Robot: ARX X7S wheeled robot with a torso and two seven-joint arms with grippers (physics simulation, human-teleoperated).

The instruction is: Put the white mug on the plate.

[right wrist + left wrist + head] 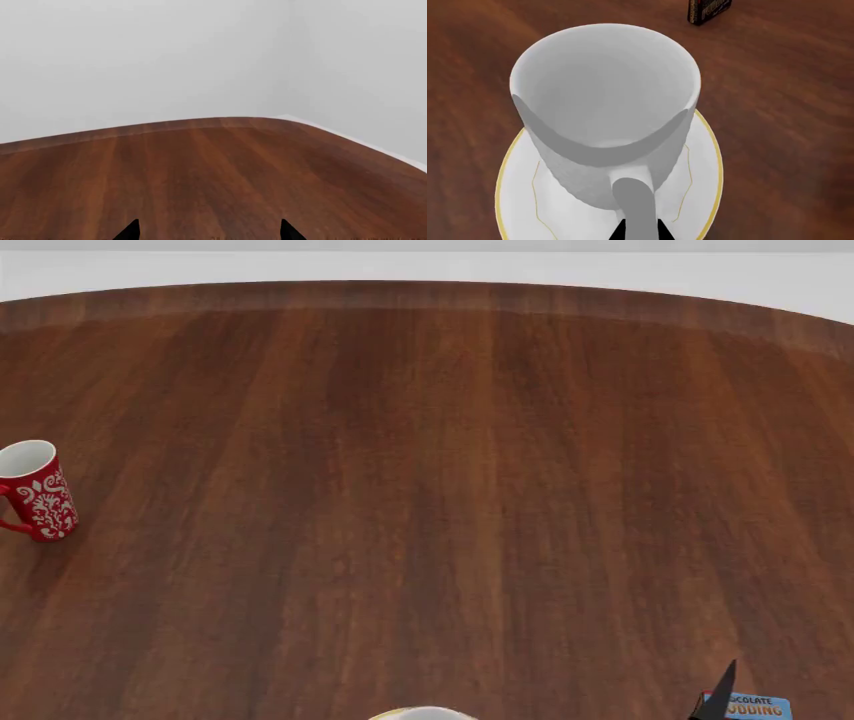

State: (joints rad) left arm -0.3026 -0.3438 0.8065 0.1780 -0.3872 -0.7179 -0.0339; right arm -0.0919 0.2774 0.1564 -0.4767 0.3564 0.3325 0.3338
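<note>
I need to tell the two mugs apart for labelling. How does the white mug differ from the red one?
The white mug is plain and unpatterned; the red mug has a white floral pattern. The white mug is over the plate, while the red mug stands directly on the wooden table. The left pincer is at the white mug's handle; nothing is near the red mug. Both are upright, handled and white inside.
</note>
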